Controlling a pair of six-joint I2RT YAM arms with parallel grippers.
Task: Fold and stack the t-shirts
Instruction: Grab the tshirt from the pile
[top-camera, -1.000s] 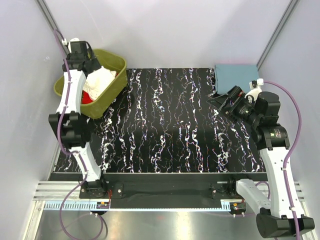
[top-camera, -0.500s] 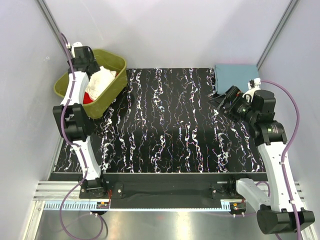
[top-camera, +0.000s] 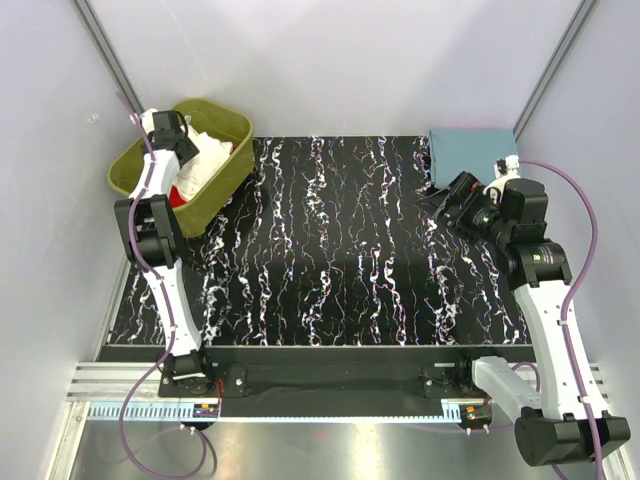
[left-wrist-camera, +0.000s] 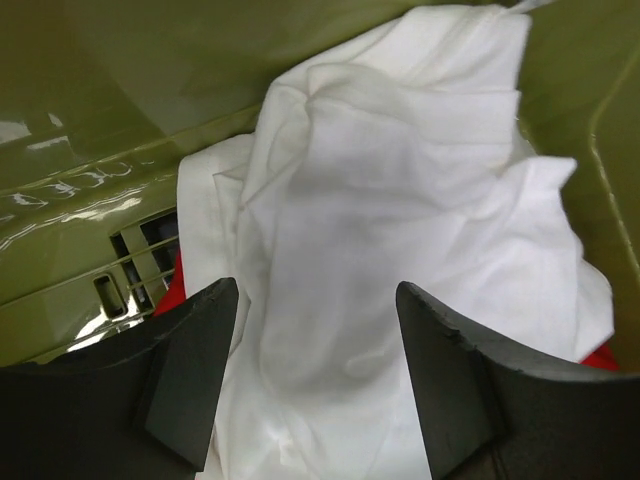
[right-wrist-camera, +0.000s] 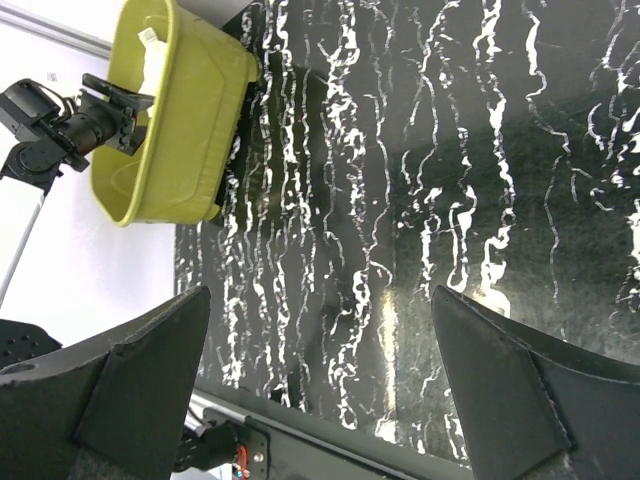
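White shirt (left-wrist-camera: 390, 250) is the target of pick 1; a folded blue shirt already lies on the desk (top-camera: 350, 250). At 3 o'clock the right jaws hang released, empty. At 10 o'clock, in the tub (top-camera: 228, 128), the left jaws straddle the white shirt, parted and not yet gripping, with the red shirt (left-wrist-camera: 603, 358) beneath. Next they should clench on a fold and lift. Since 1 second ago, the left elbow has swung toward the tub.
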